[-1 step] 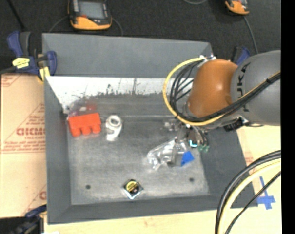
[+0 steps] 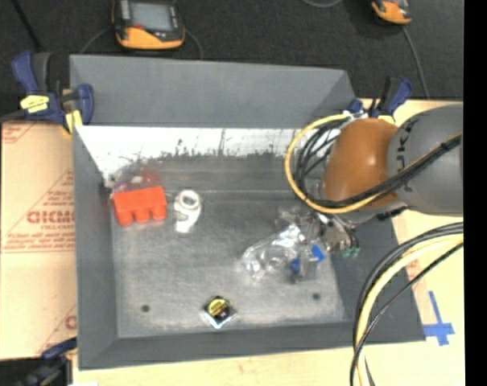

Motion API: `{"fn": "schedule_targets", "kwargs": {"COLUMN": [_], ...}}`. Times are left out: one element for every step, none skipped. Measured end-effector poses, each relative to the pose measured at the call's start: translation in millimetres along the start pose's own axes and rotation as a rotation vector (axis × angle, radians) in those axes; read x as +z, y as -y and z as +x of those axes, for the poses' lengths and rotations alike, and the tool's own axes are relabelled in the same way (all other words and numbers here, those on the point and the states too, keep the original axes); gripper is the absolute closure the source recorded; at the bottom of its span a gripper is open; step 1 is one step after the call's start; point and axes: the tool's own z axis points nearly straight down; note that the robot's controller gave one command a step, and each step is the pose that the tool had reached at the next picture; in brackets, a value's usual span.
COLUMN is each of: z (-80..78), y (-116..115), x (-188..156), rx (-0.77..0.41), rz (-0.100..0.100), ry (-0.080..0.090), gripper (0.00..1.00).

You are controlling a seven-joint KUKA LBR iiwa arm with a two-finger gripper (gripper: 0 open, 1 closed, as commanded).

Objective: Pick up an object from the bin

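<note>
Gripper (image 2: 322, 246) hangs low in the right part of the bin (image 2: 211, 95). It sits at the end of an arm (image 2: 424, 163) that comes in over the right rim and bends downward. An orange cover (image 2: 360, 163) and a loop of cables (image 2: 301, 158) sit above the wrist. Whether the gripper is open or closed cannot be told, and nothing can be made out in its grasp.

Just to its left, touching or nearly so, lies a crumpled clear plastic wrapper (image 2: 267, 256) with small blue bits at the end nearest the tool. The right wall stands close behind the gripper, leaving little room on that side. Left of the wrapper the floor runs bare to a white roll (image 2: 187, 209). Beyond the roll, an orange block (image 2: 138, 205) sits near the far-left corner. Well apart, down and left of the tool, a small yellow-and-black thing (image 2: 217, 310) lies by the near wall.
</note>
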Motion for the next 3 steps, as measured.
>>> {"fn": "schedule_targets", "kwargs": {"z": [-1.7,14.0,10.9], "y": [-1.9,-3.7,4.7], "x": [-3.2,-105.4,-215.6], "rx": [-0.002,-0.004,0.025], "rz": [-0.001,0.001,0.001], "ry": [0.005,0.007,0.009], "gripper": [1.0,1.0,1.0]}}
